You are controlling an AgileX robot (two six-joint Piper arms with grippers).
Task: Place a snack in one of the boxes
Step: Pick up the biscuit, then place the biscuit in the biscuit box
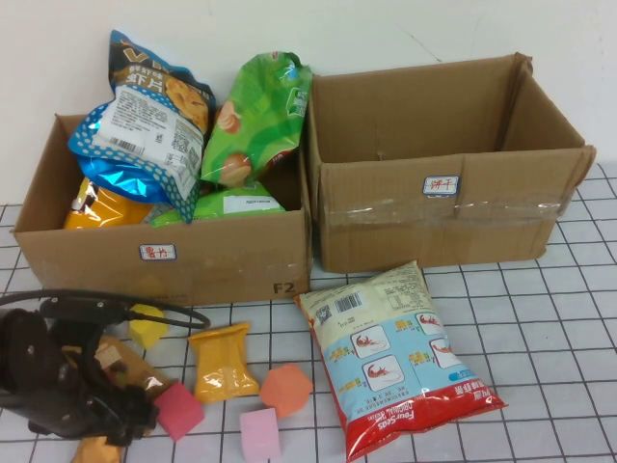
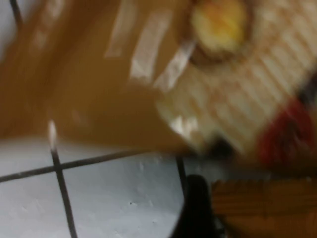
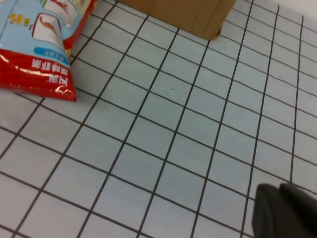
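My left gripper (image 1: pixel 114 400) is low at the table's front left, right over a small golden packet, beside a brown one. The brown packet fills the left wrist view (image 2: pixel 148 89), blurred and very close. A small yellow packet (image 1: pixel 223 362) and a big blue-and-red shrimp chip bag (image 1: pixel 395 355) lie in front of the boxes. The left cardboard box (image 1: pixel 193 260) holds several snack bags. The right cardboard box (image 1: pixel 434 227) looks empty. My right gripper (image 3: pixel 285 210) is shut and empty above bare gridded table, away from the chip bag's red end (image 3: pixel 39 69); it is out of the high view.
Soft blocks lie near my left arm: yellow (image 1: pixel 147 325), orange (image 1: pixel 286 389), dark pink (image 1: pixel 178 410) and light pink (image 1: pixel 260 434). A black cable (image 1: pixel 125 302) loops over the left arm. The right box's corner (image 3: pixel 198 20) shows in the right wrist view.
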